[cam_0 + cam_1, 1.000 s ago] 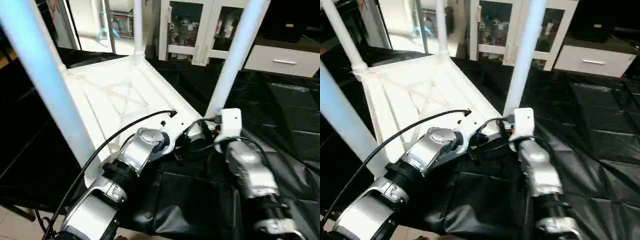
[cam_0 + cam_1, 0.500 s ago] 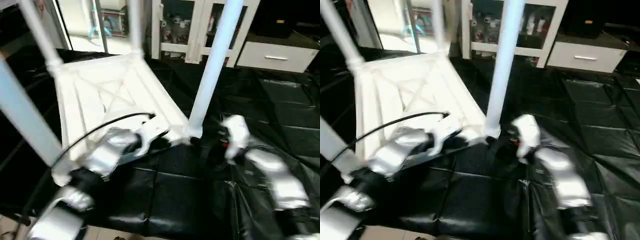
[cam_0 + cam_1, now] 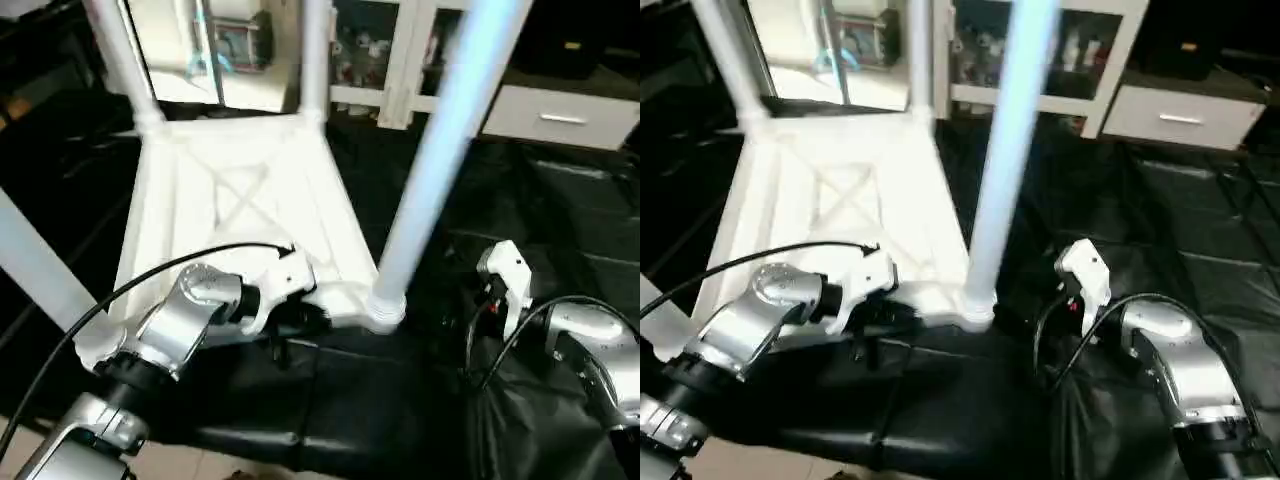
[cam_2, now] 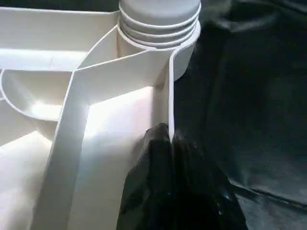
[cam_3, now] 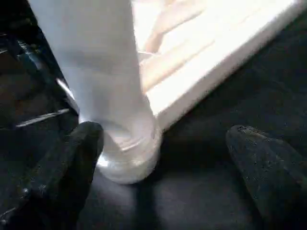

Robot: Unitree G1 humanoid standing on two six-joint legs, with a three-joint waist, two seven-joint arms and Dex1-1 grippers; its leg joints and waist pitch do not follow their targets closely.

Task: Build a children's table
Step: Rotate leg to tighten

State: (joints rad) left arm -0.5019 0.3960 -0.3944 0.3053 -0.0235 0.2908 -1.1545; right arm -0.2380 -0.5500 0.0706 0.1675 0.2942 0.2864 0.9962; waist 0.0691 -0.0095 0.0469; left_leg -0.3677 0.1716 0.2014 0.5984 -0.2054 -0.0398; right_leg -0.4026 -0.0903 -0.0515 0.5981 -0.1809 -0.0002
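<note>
Table top point(image 3: 235, 200) lies upside down on the black sheeting point(image 3: 560, 200), ribbed X-braced underside facing up, long axis running away from the robot toward the white cabinet point(image 3: 400, 60). All four legs look seated in the corner sockets: two far ones, near-left leg point(image 3: 35, 270) cutting across the frame edge, near-right leg point(image 3: 445, 130) standing upright in its ringed socket point(image 3: 385, 312).

Left gripper point(image 4: 170, 143): fingers pressed together, pinching the thin near edge wall of the top, just beside the near-right socket. Wrist view shows the wall running up between the two black fingers, so it reads as a real grip on the rim.

Right gripper point(image 5: 163, 163): spread wide, holding nothing. One finger point(image 5: 72, 163) sits just beside the base of the near-right leg, the other point(image 5: 268, 172) well apart over bare sheeting. Whether the nearer finger touches the socket collar I can't tell, the wrist view is too soft there.

Key relation: the near-right leg stands between the two arms, vertical axis, base right at the open right claw's mouth. Right arm is the nearer one for any re-grip or press on that leg; left is already committed to steadying the top.

Judgement: assembly looks essentially done; what's left is likely checking seating or flipping the table upright.
</note>
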